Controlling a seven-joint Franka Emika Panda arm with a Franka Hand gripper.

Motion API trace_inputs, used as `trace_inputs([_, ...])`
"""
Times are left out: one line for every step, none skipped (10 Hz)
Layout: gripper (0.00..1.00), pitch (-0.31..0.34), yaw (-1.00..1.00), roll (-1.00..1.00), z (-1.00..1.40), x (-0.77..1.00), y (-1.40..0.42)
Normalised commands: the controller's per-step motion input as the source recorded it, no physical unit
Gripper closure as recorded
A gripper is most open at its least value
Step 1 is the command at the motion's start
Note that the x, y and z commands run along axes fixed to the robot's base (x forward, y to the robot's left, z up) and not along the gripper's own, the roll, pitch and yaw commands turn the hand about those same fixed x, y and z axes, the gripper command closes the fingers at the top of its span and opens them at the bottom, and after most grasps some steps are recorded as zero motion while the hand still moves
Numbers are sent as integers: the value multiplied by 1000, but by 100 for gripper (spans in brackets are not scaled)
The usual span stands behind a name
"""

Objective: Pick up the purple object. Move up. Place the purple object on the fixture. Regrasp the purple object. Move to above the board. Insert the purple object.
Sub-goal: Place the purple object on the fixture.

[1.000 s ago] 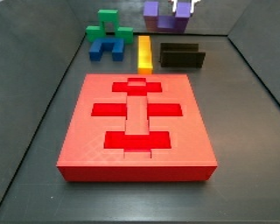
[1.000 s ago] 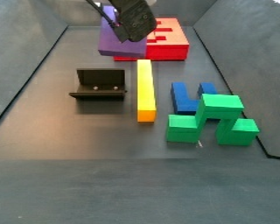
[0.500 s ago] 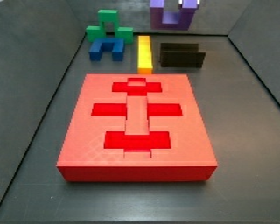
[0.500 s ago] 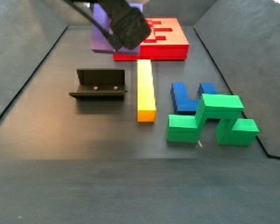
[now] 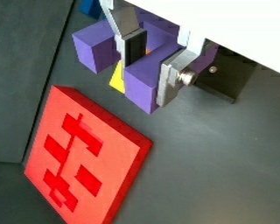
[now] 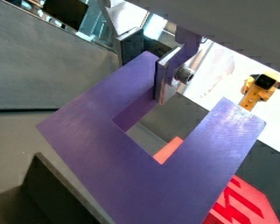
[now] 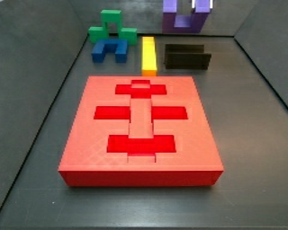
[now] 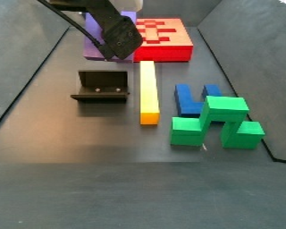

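Note:
The purple object [image 5: 140, 86] is a U-shaped block held in the air by my gripper [image 5: 149, 54], which is shut on one of its prongs. It fills a wrist view [image 6: 130, 153], with one silver finger [image 6: 168, 77] pressed on it. In both side views the purple object [image 7: 183, 15] hangs above the floor, near the black fixture [image 7: 186, 57], which also shows in a side view [image 8: 103, 87]. The red board [image 7: 140, 126] lies flat with dark red cutouts; it also shows in a side view [image 8: 167, 38] and a wrist view [image 5: 84, 153].
A yellow bar [image 8: 147, 89] lies beside the fixture. A blue U-shaped block [image 8: 193, 98] and green blocks [image 8: 217, 121] lie past the bar. Grey walls [image 7: 39, 81] slope up around the floor.
My gripper has carried the purple object away from the board side and closer to above the fixture. The grip is unchanged.

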Motion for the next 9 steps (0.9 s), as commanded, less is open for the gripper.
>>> trace_inputs([100,0,0,-94,-126,851,157])
trace_inputs([100,0,0,-37,-149,851,91])
trace_inputs([100,0,0,17,-334,774,17])
trace_inputs([100,0,0,366,-431,626,0])
trace_inputs([100,0,0,486,-431,537,0])
trace_inputs([100,-29,0,411,-443,397,0])
trace_inputs([100,-29,17,274,-366,483,0])
trace_inputs([100,0,23,103,-291,500,0])
trace_inputs([100,0,31,6,-271,429,29])
